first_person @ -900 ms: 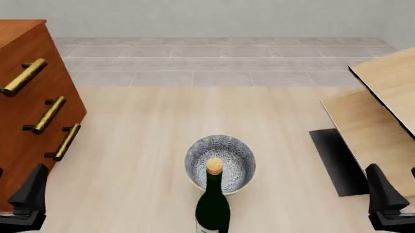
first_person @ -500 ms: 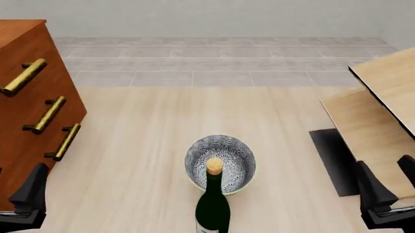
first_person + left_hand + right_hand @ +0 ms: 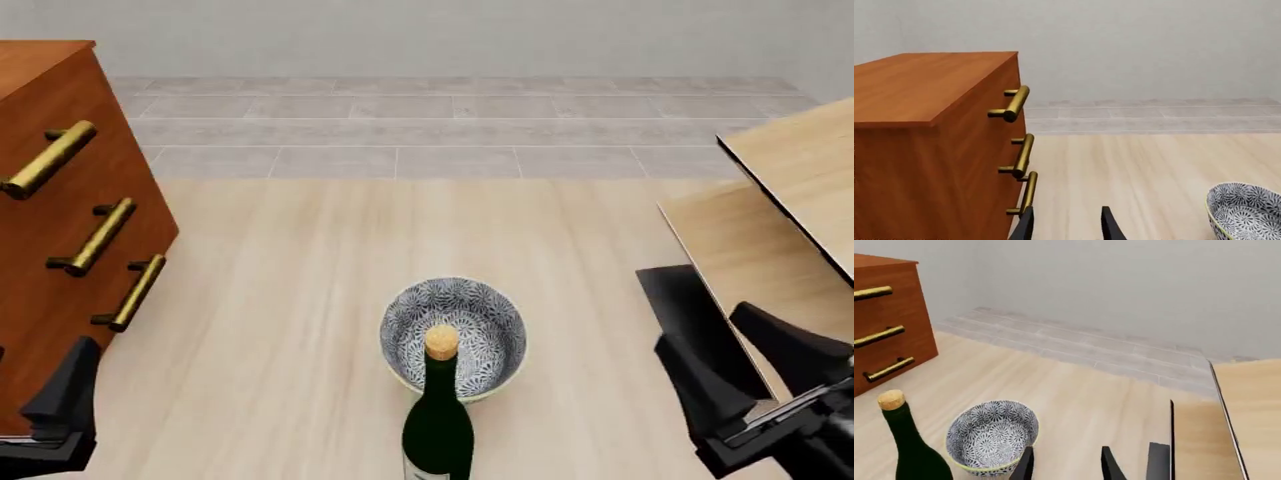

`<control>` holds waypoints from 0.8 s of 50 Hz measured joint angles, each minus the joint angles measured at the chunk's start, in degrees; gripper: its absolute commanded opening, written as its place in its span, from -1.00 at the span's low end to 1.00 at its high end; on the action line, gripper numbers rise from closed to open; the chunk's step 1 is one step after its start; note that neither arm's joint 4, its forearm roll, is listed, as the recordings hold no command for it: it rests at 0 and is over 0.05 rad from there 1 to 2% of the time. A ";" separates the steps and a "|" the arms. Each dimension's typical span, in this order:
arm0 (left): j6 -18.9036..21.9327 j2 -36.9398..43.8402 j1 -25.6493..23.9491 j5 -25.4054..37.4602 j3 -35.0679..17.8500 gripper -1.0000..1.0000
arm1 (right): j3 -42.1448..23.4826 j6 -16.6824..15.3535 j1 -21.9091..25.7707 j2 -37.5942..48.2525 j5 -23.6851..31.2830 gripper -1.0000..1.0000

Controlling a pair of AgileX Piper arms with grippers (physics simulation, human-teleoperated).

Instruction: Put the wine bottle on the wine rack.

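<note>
On the worktop (image 3: pixel 307 300) the wine bottle (image 3: pixel 438 420) stands ungrasped, well apart from the wine rack (image 3: pixel 781 230), both the right pincer (image 3: pixel 750 357) and left pincer (image 3: pixel 1066 225) open and empty, so everything remains undone.

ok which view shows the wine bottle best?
Right wrist view: the wine bottle shows its cork, neck and shoulder from the side, beside the bowl. Front view sees it from above, foreshortened, cut off at the frame's lower edge. Left wrist view misses it entirely.

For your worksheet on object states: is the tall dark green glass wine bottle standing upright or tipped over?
Upright. The tall dark green glass wine bottle stands with its tan cork at the top; the right wrist view shows it vertical too.
</note>
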 measured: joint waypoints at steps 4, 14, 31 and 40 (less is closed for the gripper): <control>0.11 0.34 0.07 -0.13 0.00 1.00 | -0.63 0.04 2.79 1.58 -0.58 1.00; 0.22 1.65 0.50 -0.85 0.01 1.00 | -1.94 0.90 9.06 5.17 -2.13 1.00; 0.80 4.06 1.26 -2.17 0.03 1.00 | -3.46 1.41 17.29 11.52 -6.05 1.00; 1.03 4.06 1.34 -1.88 0.03 1.00 | -3.89 1.45 20.31 14.83 -8.83 1.00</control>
